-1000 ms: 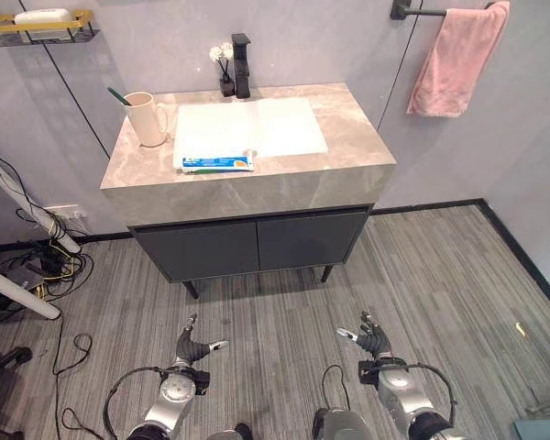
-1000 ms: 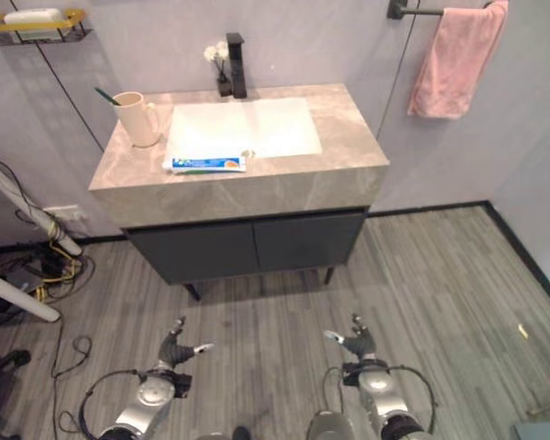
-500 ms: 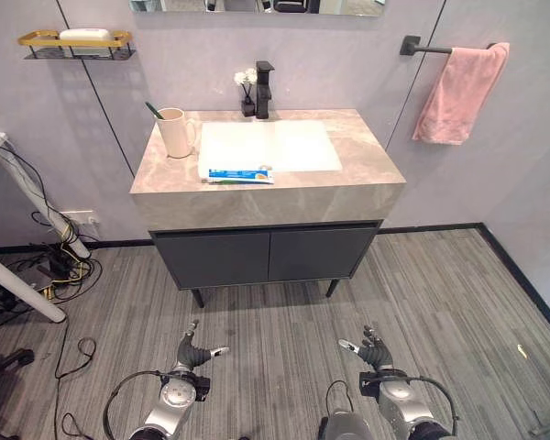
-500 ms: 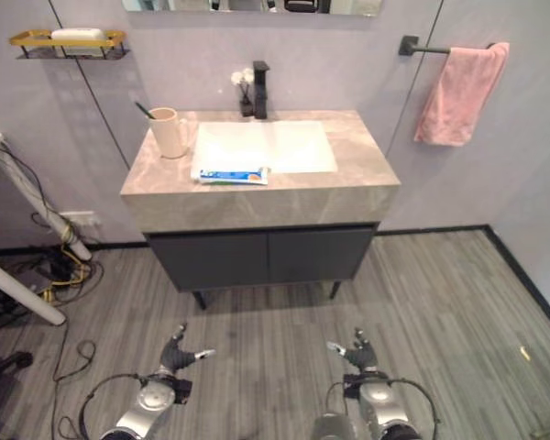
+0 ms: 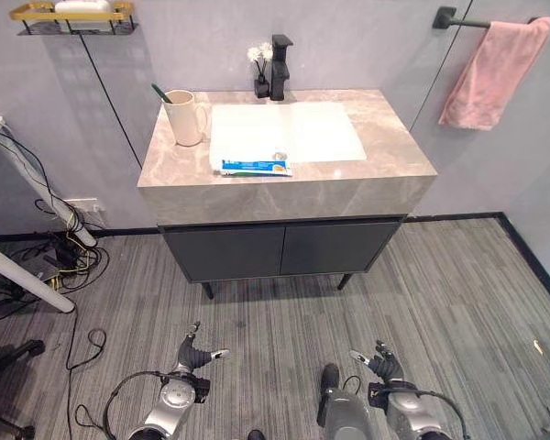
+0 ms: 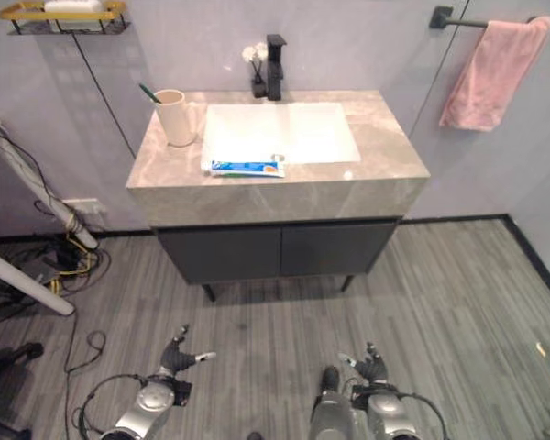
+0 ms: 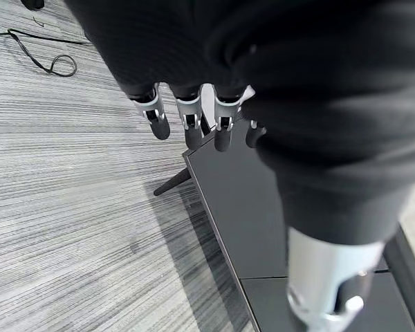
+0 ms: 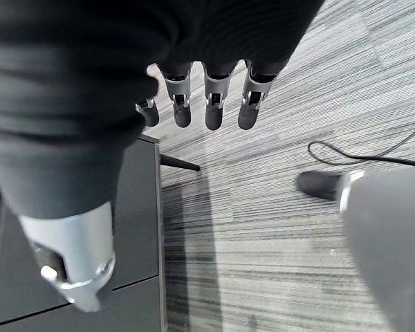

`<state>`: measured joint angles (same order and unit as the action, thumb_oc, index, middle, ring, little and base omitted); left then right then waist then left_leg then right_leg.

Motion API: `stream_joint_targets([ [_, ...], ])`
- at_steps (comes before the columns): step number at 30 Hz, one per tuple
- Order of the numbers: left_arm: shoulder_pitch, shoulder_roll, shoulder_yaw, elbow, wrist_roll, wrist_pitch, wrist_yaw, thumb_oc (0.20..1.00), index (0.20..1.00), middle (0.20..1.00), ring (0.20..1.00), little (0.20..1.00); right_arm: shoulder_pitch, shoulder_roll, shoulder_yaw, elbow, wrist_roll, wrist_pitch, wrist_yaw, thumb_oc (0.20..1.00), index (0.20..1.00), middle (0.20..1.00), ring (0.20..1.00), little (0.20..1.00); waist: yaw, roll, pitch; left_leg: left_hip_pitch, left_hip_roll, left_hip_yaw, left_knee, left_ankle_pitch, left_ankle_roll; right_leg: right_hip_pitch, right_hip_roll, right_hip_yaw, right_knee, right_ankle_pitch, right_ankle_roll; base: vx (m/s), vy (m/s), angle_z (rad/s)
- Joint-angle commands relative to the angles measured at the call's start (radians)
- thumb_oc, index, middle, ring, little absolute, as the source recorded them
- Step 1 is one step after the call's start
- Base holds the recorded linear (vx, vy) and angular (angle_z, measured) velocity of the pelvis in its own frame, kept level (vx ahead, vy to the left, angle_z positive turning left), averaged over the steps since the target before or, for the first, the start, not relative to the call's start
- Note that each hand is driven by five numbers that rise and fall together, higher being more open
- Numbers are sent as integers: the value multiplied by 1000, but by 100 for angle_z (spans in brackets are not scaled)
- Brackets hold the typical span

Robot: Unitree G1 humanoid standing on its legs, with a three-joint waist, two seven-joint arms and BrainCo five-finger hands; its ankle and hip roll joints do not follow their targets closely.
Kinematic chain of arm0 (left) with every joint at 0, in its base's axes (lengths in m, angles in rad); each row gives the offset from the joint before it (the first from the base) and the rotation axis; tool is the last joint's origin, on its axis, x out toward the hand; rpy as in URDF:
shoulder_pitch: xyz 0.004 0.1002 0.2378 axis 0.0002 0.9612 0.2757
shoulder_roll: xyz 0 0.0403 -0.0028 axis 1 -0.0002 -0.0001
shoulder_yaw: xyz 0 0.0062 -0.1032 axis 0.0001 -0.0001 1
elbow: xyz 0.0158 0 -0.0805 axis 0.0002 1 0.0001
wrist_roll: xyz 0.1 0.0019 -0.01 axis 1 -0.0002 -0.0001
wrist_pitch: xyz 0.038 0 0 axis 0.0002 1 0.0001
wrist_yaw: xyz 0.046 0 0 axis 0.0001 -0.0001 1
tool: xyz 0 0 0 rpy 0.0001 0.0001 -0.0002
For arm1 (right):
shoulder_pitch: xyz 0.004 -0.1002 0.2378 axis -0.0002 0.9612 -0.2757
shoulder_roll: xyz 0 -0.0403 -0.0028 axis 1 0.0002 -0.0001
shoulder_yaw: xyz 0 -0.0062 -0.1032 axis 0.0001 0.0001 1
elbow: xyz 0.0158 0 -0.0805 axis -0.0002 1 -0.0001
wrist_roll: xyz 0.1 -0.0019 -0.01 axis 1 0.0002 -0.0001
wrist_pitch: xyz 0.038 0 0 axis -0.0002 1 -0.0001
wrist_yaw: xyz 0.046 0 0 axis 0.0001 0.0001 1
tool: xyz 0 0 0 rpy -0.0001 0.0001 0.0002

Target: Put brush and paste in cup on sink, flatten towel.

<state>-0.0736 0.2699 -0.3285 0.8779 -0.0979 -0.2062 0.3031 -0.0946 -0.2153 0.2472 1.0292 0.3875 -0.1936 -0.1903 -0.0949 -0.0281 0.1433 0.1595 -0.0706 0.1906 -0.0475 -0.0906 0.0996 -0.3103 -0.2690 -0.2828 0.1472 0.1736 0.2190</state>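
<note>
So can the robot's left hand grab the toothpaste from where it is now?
Probably not yet. The left hand hangs low over the floor, well short of the toothpaste lying up on the sink counter. Nothing blocks it.

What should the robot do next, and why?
Probably step closer to the vanity. Both the left hand and right hand hang low and open, far from the toothpaste lying on the basin's front edge, near the cup.

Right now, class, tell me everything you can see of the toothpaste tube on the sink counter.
The toothpaste tube is a flat tube, mostly blue and white with an orange patch at its right end. It lies flat, lengthways along the front lip of the white basin, on the grey stone counter, right of the beige cup. Neither hand touches it.
</note>
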Motion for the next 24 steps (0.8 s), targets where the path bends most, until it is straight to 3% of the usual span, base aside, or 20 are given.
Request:
stream_joint_targets([
  [1,-78,8,-1,-12,27,-30,16,1000,1000,1000,1000,1000,-57,-20,1,-5,-12,-30,-4,1000,1000,1000,1000,1000,-23,0,1,92,31,-28,25,-80,-92,17,30,44,3,91,9,377,-109,26],
  [4,-73,3,-1,-17,13,-32,17,1000,1000,1000,1000,1000,-48,-26,5,-12,-23,-30,-1,1000,1000,1000,1000,1000,-33,21,-21,107,69,-49,18,-56,-116,11,62,20,29,23,-14,314,-127,26],
  [6,-64,4,3,-26,-5,-33,14,1000,1000,1000,1000,1000,-41,-33,3,-26,-18,-34,-2,1000,1000,1000,1000,1000,-38,34,-34,87,100,-53,105,-21,-155,35,98,-1,25,-27,-41,279,-126,10],
  [7,-64,5,3,-26,-5,-33,14,1000,1000,1000,1000,1000,-41,-32,3,-26,-18,-34,-2,1000,1000,1000,1000,1000,-40,32,-37,83,98,-55,106,-19,-155,34,96,-2,23,-25,-42,278,-189,2],
  [8,-57,15,-5,-60,-14,-37,8,1000,1000,1000,1000,1000,-40,-46,8,-49,-12,-41,-9,1000,1000,1000,1000,1000,-36,25,-28,5,126,-43,286,65,-210,85,124,-14,0,-54,-72,215,-210,5],
  [9,-61,22,-7,-71,-17,-39,6,1000,1000,1000,1000,1000,-41,-54,8,-57,-10,-46,-11,1000,1000,1000,1000,1000,-31,11,-20,-53,146,-37,407,119,-236,112,129,-21,-18,-61,-89,248,-267,15],
  [12,-69,37,-3,-79,-12,-38,5,1000,1000,1000,1000,1000,-44,-73,15,-56,-24,-45,-12,1000,1000,1000,1000,1000,-4,-32,10,-158,155,-24,619,200,-265,172,126,-33,-60,-81,-125,166,-180,0],
  [13,-67,39,-3,-85,-12,-38,1,1000,1000,1000,1000,1000,-43,-74,10,-50,-24,-46,-13,1000,1000,1000,1000,1000,0,-37,14,-189,183,0,607,192,-257,188,125,-42,-75,-85,-126,128,-90,-18],
  [14,-67,39,-3,-85,-12,-38,1,1000,1000,1000,1000,1000,-43,-74,10,-50,-24,-46,-13,1000,1000,1000,1000,1000,0,-37,14,-189,183,0,607,192,-257,188,125,-42,-75,-85,-126,132,-48,-6],
  [16,-59,38,1,-92,-9,-42,-1,1000,1000,1000,1000,1000,-39,-84,-5,-40,-21,-48,-19,1000,1000,1000,1000,1000,5,-38,15,-218,237,85,517,145,-238,230,119,-65,-111,-92,-109,220,-5,12],
  [18,-56,38,2,-95,-5,-43,1,1000,1000,1000,1000,1000,-35,-89,-13,-38,-19,-49,-19,1000,1000,1000,1000,1000,12,-40,14,-240,244,111,456,120,-228,250,115,-65,-131,-94,-98,211,53,25],
  [19,-47,46,6,-107,9,-43,2,1000,1000,1000,1000,1000,-26,-99,-17,-49,-32,-50,-22,1000,1000,1000,1000,1000,20,-38,10,-280,244,139,327,86,-212,263,107,-61,-145,-103,-84,235,118,16],
  [21,-30,51,10,-122,28,-43,5,1000,1000,1000,1000,1000,-21,-105,-7,-78,-52,-50,-19,1000,1000,1000,1000,1000,38,-20,4,-309,225,118,155,152,-217,280,118,-42,-161,-111,-75,261,146,6],
  [22,-29,51,10,-122,28,-42,5,1000,1000,1000,1000,1000,-20,-105,-7,-78,-52,-49,-20,1000,1000,1000,1000,1000,38,-21,5,-305,224,119,150,155,-217,281,117,-41,-162,-111,-75,290,167,-22],
  [23,-9,59,13,-128,47,-45,4,1000,1000,1000,1000,1000,-19,-106,-2,-83,-64,-52,-19,1000,1000,1000,1000,1000,57,-6,5,-324,217,62,49,226,-225,306,128,-19,-169,-123,-72,283,154,-26],
  [24,6,67,14,-134,56,-46,-3,1000,1000,1000,1000,1000,-21,-104,-4,-80,-68,-52,-15,1000,1000,1000,1000,1000,64,-2,4,-323,212,38,42,229,-224,314,126,-11,-164,-130,-71,375,209,-44],
])
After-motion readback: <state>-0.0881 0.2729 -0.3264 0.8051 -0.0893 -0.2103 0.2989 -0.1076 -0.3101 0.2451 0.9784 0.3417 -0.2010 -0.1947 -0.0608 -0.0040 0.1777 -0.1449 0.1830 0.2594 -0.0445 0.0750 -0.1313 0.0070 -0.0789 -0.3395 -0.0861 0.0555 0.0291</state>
